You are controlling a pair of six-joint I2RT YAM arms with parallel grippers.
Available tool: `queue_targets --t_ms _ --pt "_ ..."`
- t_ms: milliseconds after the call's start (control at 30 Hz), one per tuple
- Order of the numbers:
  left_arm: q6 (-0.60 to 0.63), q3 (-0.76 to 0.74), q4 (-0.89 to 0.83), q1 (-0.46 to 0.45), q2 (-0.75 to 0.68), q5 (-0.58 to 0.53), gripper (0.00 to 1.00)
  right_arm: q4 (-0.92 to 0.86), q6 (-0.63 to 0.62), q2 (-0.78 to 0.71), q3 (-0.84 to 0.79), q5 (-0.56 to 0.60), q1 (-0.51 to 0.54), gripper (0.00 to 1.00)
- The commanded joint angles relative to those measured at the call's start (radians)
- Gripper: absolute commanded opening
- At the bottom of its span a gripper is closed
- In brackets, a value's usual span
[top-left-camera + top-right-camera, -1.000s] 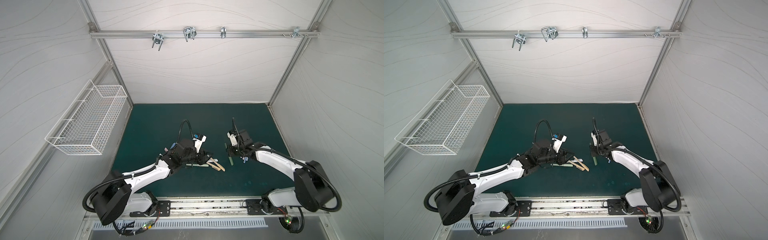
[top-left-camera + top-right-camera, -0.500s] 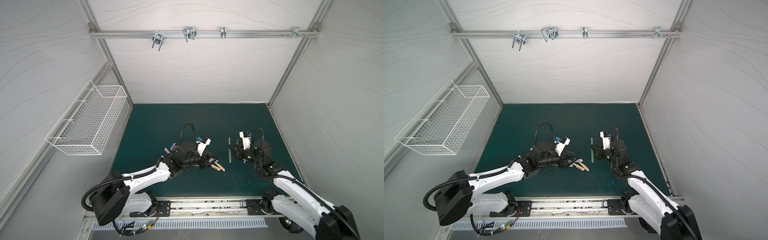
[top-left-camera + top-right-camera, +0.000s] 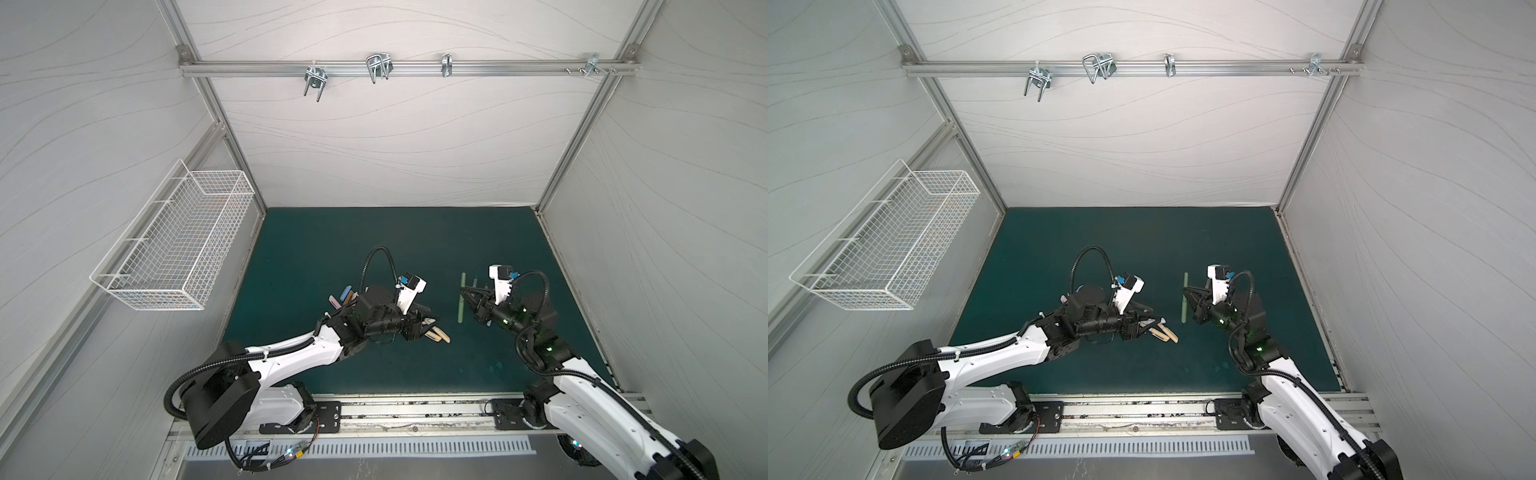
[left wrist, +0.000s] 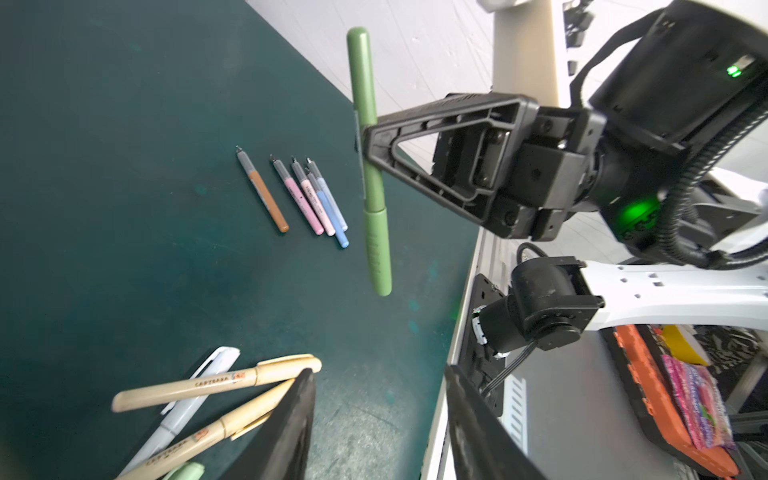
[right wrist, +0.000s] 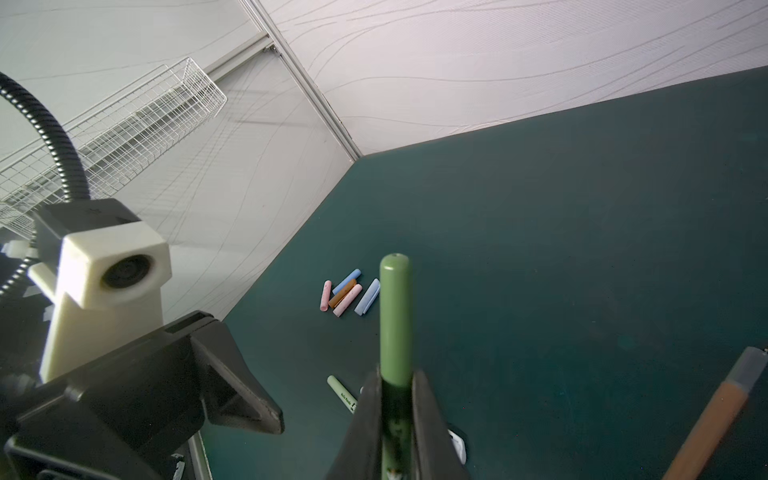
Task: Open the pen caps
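The right gripper (image 4: pixel 365 145) was clamped tight on a green pen (image 4: pixel 374 199), gripping it around the middle of the barrel and holding it crosswise, clear of the tabletop (image 3: pixel 332 249). The green cap (image 4: pixel 378 253) was on the pen, seated at the end nearer the robot's base in both top views. Facing it, the left gripper (image 4: pixel 379 370) stood about half open with nothing between its fingers, a short gap away from the pen and not touching it. Under that gripper lay two tan pens (image 4: pixel 216 384) and a white pen (image 4: pixel 195 395), capped and crossing one another. Beyond the held pen, five uncapped pens (image 4: pixel 299 199) lay side by side on the green surface: one brown, two pink, two blue. On the far side of the left arm, a small cluster of loose caps (image 5: pixel 347 293) lay together, pink, blue and brown.
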Motion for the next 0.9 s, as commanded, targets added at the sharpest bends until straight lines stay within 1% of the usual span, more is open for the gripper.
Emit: queue_targets --t_ms 0,233,433,667,867 --pt "-0.027 -0.009 0.103 -0.008 -0.019 0.037 0.51 0.08 0.035 -0.006 0.002 -0.053 -0.003 0.12" --pt "-0.021 -0.007 0.128 -0.025 0.02 0.045 0.52 0.182 0.07 -0.049 -0.044 -0.086 0.001 0.14" --pt "0.006 0.014 0.128 -0.063 0.063 0.053 0.51 0.254 0.081 -0.073 -0.076 -0.095 0.019 0.15" --pt "0.04 0.027 0.106 -0.103 0.074 -0.016 0.49 0.319 0.085 -0.049 -0.084 -0.107 0.081 0.16" --pt "0.041 0.008 0.166 -0.12 0.085 -0.055 0.48 0.385 0.114 0.005 -0.084 -0.131 0.116 0.16"
